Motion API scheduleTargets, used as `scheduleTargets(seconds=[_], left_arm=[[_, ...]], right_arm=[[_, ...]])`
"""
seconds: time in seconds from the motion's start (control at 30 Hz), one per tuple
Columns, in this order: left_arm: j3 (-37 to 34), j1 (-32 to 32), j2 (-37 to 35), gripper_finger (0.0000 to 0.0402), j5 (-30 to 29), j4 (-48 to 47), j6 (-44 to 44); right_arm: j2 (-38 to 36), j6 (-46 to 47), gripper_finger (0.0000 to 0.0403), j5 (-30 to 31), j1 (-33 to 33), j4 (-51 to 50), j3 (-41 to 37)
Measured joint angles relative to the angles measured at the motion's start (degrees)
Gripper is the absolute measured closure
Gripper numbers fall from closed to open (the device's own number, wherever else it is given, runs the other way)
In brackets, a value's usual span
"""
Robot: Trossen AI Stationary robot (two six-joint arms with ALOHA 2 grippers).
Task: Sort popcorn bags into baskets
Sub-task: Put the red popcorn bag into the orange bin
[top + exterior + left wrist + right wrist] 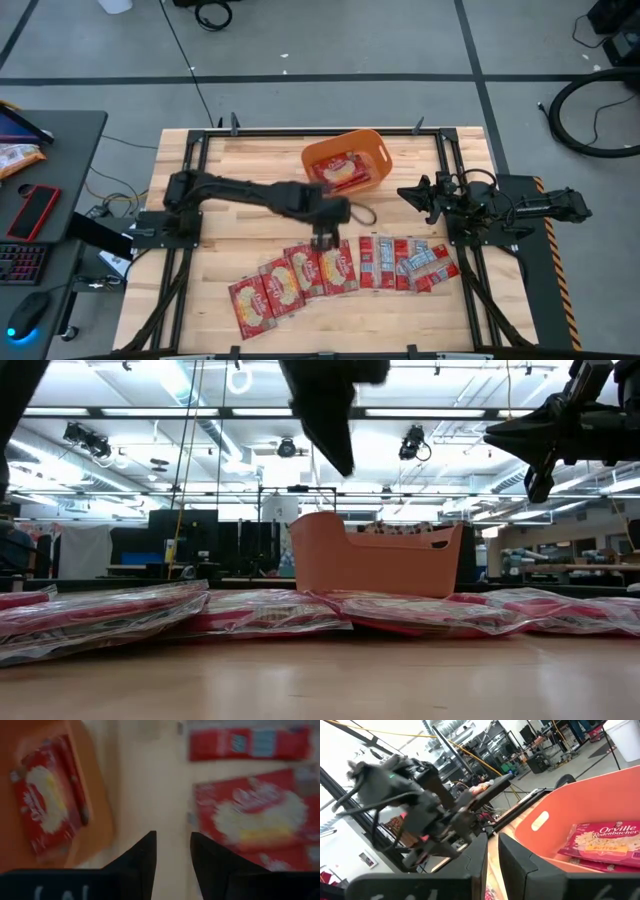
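Note:
The orange basket (pixel 372 143) stands at the table's far middle with popcorn packets (pixel 343 170) lying in it, one on top of another; they also show in the left wrist view (pixel 42 810) and the right wrist view (pixel 605 840). Several larger packets (pixel 290 280) and several narrower packets (pixel 410 262) lie flat in a row near the front. My left gripper (pixel 325 236) is open and empty, held high between the basket and the row, by the far edge of one larger packet (pixel 250 815). My right gripper (pixel 410 193) waits right of the basket, fingers a narrow gap apart, empty.
The packets overlap one another along the row (pixel 250 610). Bare wood lies between the basket and the row. Black frame rails (pixel 190 190) run along the table's left and right sides. A desk with a keyboard (pixel 25 260) stands left of the table.

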Motion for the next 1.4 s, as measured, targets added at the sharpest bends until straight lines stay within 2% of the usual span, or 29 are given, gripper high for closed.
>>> scheduleTargets(seconds=[0.23,0.4,0.77,1.03,1.23,1.4], left_arm=[[0.00,-8.38,-3.12,0.0278,-0.33,-2.10,-2.09],[0.00,-12.37,-3.76,0.0279,-0.51,-2.26,0.05],[0.00,-13.06,-3.73,0.0279,-1.52,-2.50,-1.62],[-0.03,-14.98,-3.73,0.0279,-1.44,-8.92,-4.01],[-6.30,-17.44,-3.64,0.0273,-5.91,-7.87,-4.46],[-12.49,-19.15,-3.60,0.0241,-7.11,-2.66,-5.85]], right_arm=[[0.00,0.00,0.0351,0.01,0.00,-0.02,0.01],[0.00,0.00,0.0351,0.04,0.00,-0.04,0.00],[0.00,0.00,0.0351,0.00,0.02,-0.04,0.00],[0.00,0.00,0.0351,0.00,0.00,-0.04,0.00],[0.00,0.00,0.0351,0.00,0.01,-0.03,0.00],[0.00,0.00,0.0351,0.00,0.02,-0.02,0.00]])
